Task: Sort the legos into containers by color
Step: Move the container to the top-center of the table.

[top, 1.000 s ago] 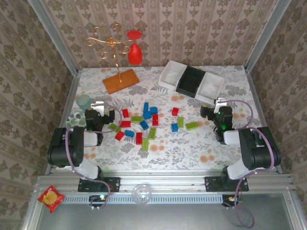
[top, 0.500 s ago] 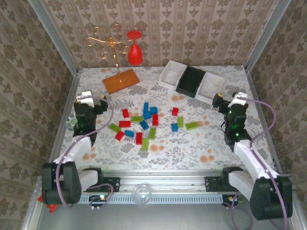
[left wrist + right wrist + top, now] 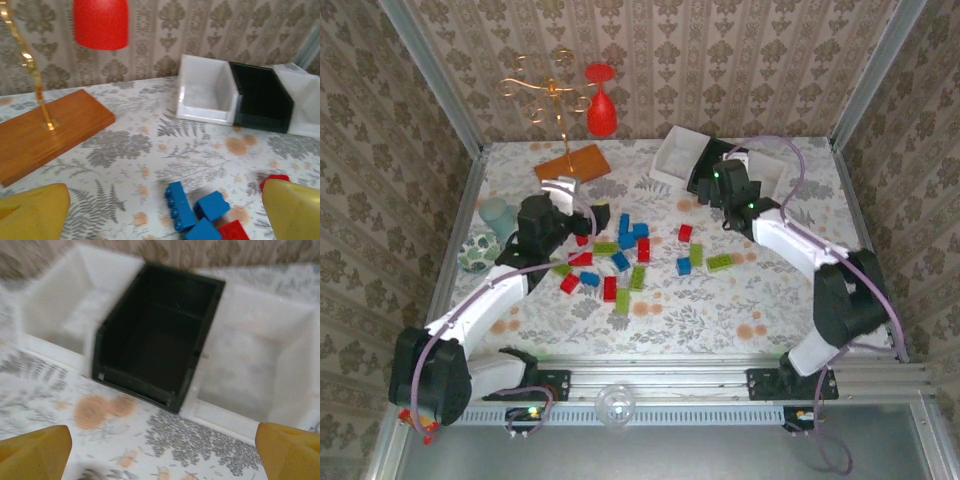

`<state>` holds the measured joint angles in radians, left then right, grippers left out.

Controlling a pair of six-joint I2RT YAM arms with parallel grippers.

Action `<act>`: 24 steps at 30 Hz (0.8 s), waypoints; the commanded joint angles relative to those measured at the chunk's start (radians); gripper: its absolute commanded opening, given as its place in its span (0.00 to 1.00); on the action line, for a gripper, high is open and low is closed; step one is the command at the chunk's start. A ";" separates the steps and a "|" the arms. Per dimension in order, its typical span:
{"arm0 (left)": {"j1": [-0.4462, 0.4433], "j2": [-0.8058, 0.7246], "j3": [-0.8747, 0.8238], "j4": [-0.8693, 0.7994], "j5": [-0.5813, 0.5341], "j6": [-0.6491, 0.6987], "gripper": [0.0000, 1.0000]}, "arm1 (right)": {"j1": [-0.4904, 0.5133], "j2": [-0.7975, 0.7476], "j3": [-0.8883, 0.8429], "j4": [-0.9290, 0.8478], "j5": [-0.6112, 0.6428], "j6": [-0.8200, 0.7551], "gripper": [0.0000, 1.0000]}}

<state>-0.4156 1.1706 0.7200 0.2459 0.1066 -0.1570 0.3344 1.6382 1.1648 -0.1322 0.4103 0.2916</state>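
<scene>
Red, blue and lime green legos (image 3: pixel 620 255) lie scattered in the middle of the table. Three trays stand side by side at the back right: a white tray (image 3: pixel 676 155), a black tray (image 3: pixel 712 160) and another white tray (image 3: pixel 765 175). My left gripper (image 3: pixel 592 217) is open over the cluster's left back edge. In the left wrist view the left gripper (image 3: pixel 165 212) has blue legos (image 3: pixel 181 210) and a red one (image 3: pixel 232 232) between its yellow fingertips (image 3: pixel 32 215). My right gripper (image 3: pixel 713 178) hangs open and holds nothing just in front of the black tray (image 3: pixel 160 345).
An orange wooden board (image 3: pixel 572 168) with a gold stand and a red wine glass (image 3: pixel 601 110) stands at the back left. A pale green cup (image 3: pixel 495 212) and a patterned bowl (image 3: pixel 478 252) sit by the left wall. Wallpapered walls enclose the table.
Both arms unfolded from the near sides. The left gripper swung right to the bricks' left back edge. The right gripper swung back and left to the black tray.
</scene>
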 commanded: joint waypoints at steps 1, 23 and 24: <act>-0.034 0.001 0.022 -0.026 0.003 0.022 1.00 | -0.072 0.111 0.122 -0.164 -0.011 0.023 0.94; -0.094 -0.077 -0.031 -0.043 -0.083 0.049 1.00 | -0.217 0.654 0.762 -0.543 -0.243 0.012 0.48; -0.093 -0.082 -0.034 -0.046 -0.087 0.052 1.00 | -0.218 0.656 0.763 -0.549 -0.248 0.005 0.45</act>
<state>-0.5037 1.1175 0.7033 0.2085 0.0410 -0.1310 0.1238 2.2688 1.8969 -0.5613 0.2077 0.3199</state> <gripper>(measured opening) 0.998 0.473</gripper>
